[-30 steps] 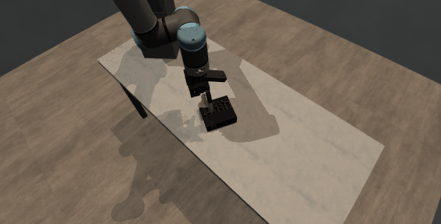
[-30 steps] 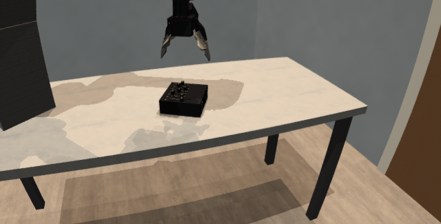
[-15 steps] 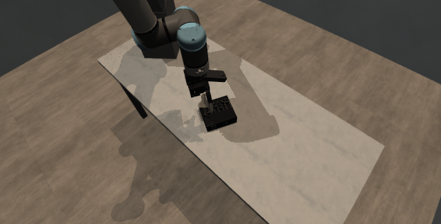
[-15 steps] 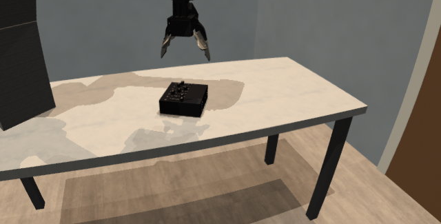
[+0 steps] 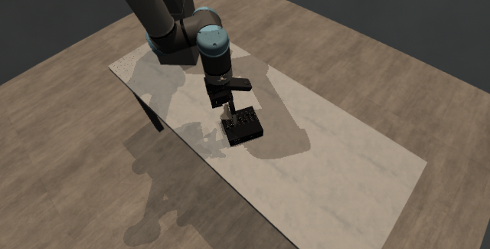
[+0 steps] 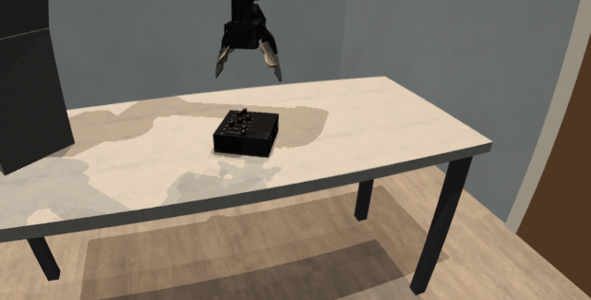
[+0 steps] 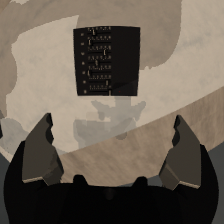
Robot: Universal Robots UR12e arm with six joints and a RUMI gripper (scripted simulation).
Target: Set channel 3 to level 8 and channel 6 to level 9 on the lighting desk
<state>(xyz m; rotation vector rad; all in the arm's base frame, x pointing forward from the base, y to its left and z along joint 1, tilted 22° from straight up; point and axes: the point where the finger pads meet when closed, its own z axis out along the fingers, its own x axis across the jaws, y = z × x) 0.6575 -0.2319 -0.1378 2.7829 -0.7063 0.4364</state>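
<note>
The lighting desk [image 5: 246,129] [image 6: 241,145] [image 7: 125,62] is a small black box on the table. In the wrist view its several faders lie in rows on the left half of the top, with knobs at different places along their slots. The channel numbers and level marks are too small to read. My gripper [image 6: 248,79] [image 7: 113,115] is open and empty, with its jaws wide apart. It hangs well above the desk. In the top view the gripper overlaps the desk's near-arm corner and hides part of the faders.
The pale table [image 5: 337,172] [image 6: 369,120] bears the desk, and shadows of the arm fall across it. The table's long edge [image 6: 295,188] runs in front of the desk in the exterior view. The arm's dark base block [image 6: 28,92] stands at the left there.
</note>
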